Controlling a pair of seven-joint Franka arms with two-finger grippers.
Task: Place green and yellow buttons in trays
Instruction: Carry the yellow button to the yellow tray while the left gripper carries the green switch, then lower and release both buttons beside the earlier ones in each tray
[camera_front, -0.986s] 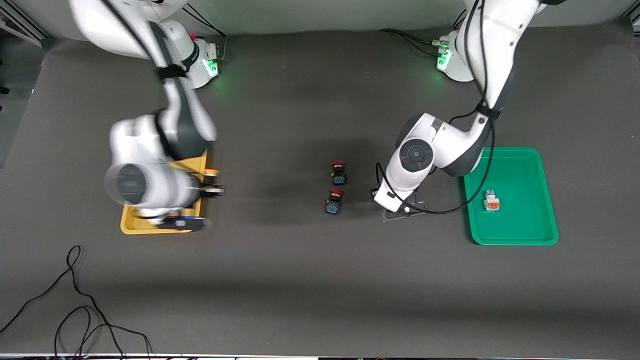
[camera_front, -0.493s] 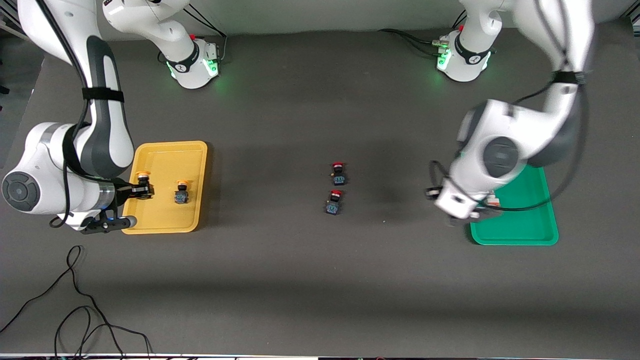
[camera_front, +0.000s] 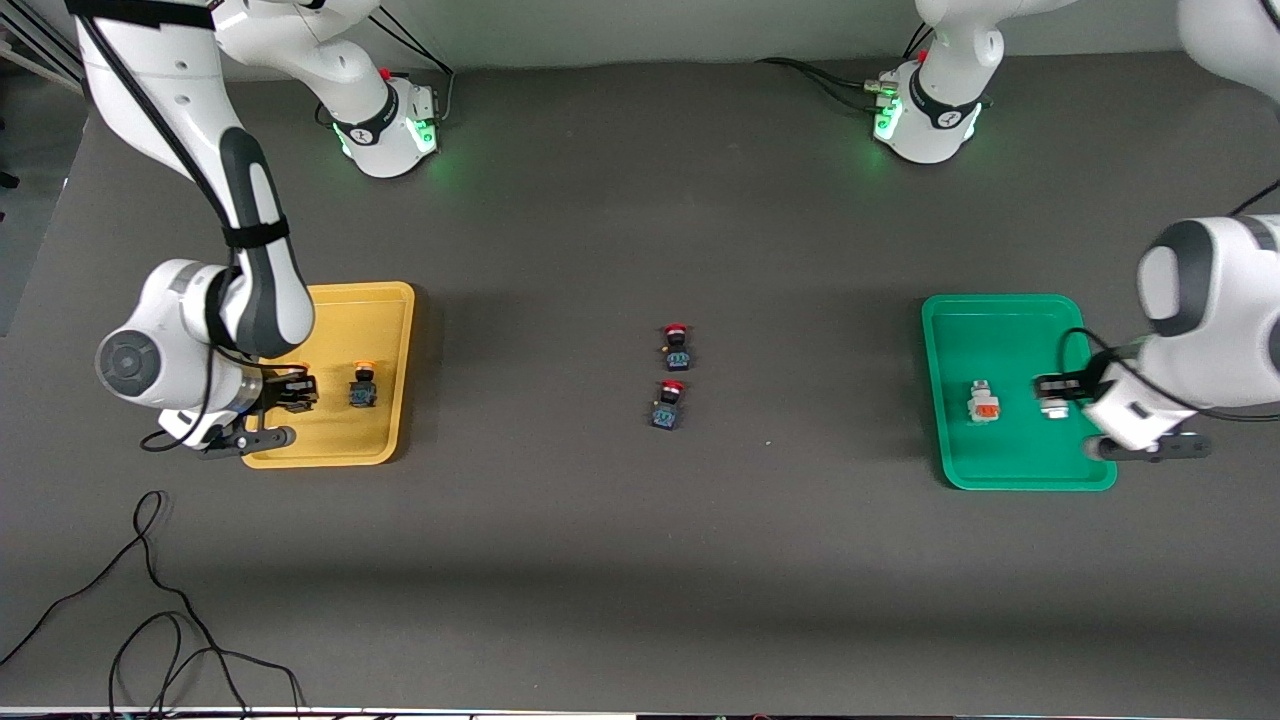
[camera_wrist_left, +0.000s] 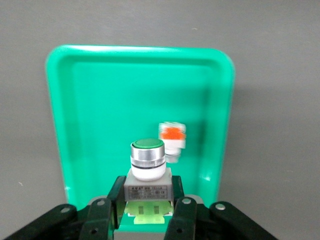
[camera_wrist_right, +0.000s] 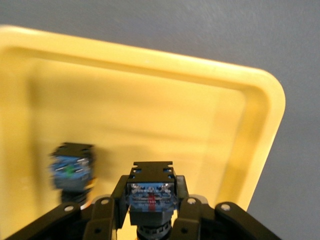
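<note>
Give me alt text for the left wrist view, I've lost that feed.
The left tool is shut on a green-capped button, held over the green tray. A white button with an orange face lies in the tray, apart from the held one, and grey table surrounds the tray.

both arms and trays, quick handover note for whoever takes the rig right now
Left gripper: shut on a green-capped white push button, over the green plastic tray; a white button with an orange face already lies in that tray.
Right gripper: shut on a black-bodied button, over the mustard yellow tray; a yellow-capped black button already lies there.
Left: release both. Two red-capped black buttons sit mid-table.
</note>
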